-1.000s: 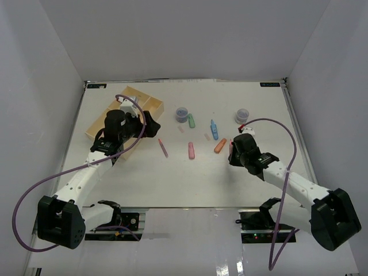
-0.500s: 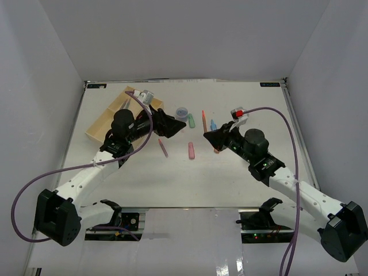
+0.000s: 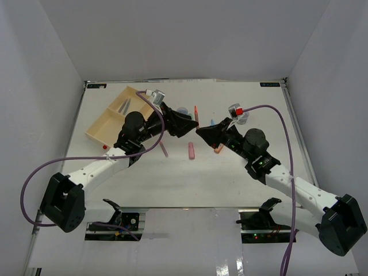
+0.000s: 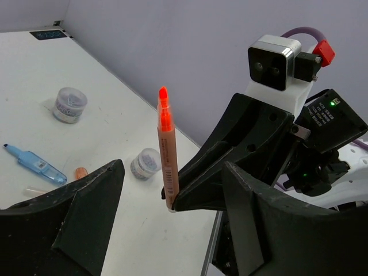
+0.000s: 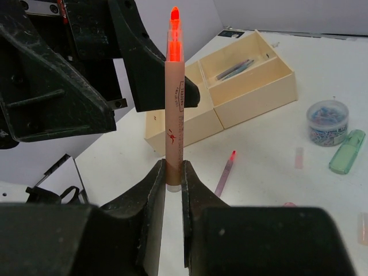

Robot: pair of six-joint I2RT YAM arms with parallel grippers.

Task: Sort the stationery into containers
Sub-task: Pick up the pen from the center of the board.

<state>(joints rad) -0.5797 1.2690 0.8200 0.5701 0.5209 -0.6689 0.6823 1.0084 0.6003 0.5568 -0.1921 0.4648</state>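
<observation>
Okay, right jaws pinch an upright tan pen point(image 5: 174, 115) with a neon-orange tip; left jaws gape wide.

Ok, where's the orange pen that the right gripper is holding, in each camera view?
Top external: the orange pen is just above centre, a short orange-red streak at the right gripper's tip.
Left wrist: centre, upright, tip pointing up.
Right wrist: centre-left, upright, rising from that camera's own fingers.
Shared landmark: the right gripper, shut on the pen's lower end in every view.
</observation>
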